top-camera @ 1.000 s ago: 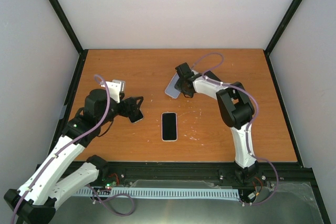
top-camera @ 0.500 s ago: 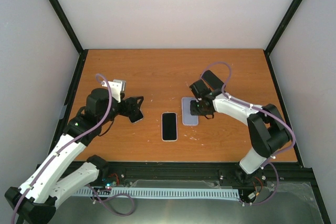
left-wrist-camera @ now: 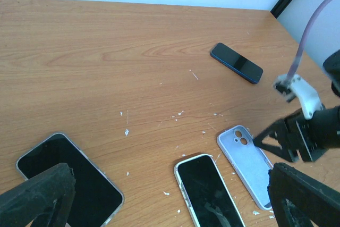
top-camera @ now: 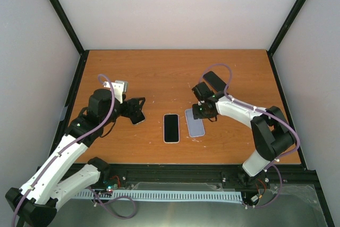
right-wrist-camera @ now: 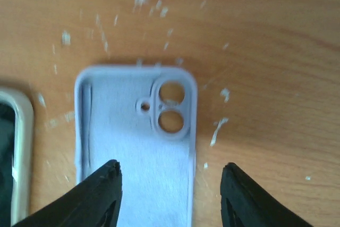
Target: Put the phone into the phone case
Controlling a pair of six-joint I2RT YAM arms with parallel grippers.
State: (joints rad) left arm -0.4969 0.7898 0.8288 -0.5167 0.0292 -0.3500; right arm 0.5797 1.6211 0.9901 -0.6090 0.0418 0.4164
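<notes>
Two-fingered right gripper (right-wrist-camera: pixel 171 169), jaws apart, over lilac phone case (top-camera: pixel 195 123), flat, open side up, at 3 o'clock just beside phone (top-camera: pixel 171 128). Likewise spread, left gripper (top-camera: pixel 138 110) at phone's 9 o'clock.

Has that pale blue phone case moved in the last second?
Yes. The phone case came toward the table's near edge and now lies flat just right of the phone, which stayed put.
</notes>
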